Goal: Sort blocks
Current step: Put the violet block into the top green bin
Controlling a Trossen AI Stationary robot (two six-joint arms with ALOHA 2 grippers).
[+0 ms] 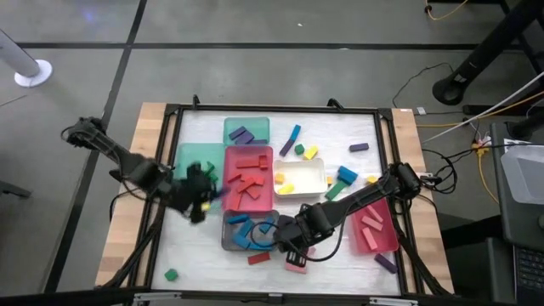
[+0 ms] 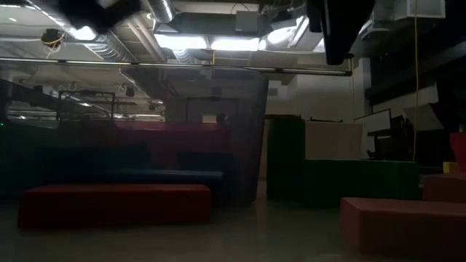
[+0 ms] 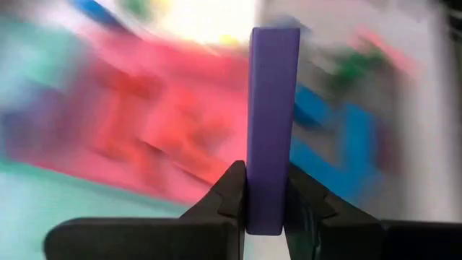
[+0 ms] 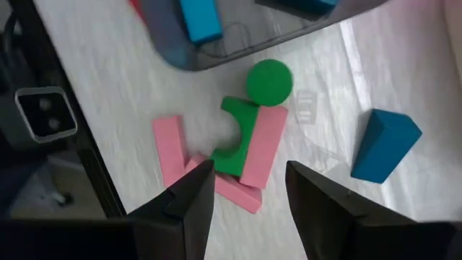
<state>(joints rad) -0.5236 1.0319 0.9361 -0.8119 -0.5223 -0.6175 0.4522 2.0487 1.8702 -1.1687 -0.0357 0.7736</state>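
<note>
A: Nearest the lens, left wrist view: purple bar (image 3: 273,130) stood upright between the two dark fingers (image 3: 227,198); left gripper (image 3: 264,209) was clamped on its lower end; background smeared, red, blue, green and white patches.

B: Position on the table?

A: High view: left gripper (image 1: 201,197) sat at about 9 o'clock from table centre, over the green tray's (image 1: 189,156) edge, just beside the red tray (image 1: 266,155); blurred there, so the bar itself could not be made out.

B: Right arm?

A: Right gripper (image 1: 293,252) was at about 6 o'clock, near the front rail, just beside the grey tray (image 1: 226,241); in its wrist view the fingers (image 4: 189,196) stood apart with nothing between them; below lay a cluster: a green arch (image 4: 232,137) with a pink bar (image 4: 263,146) leaning across it, a green ball (image 4: 269,80) touching at the arch's far end, two more pink bars (image 4: 167,149) alongside; a blue block (image 4: 384,142) lay apart.

B: Other blocks?

A: Red pieces (image 1: 248,180) in the red tray; yellow ones (image 1: 286,185) in the white tray (image 1: 318,165); pink bars (image 1: 371,222) in the pink tray (image 1: 383,242) at 4 o'clock; one green cube (image 1: 172,274) alone at 7 o'clock.
</note>
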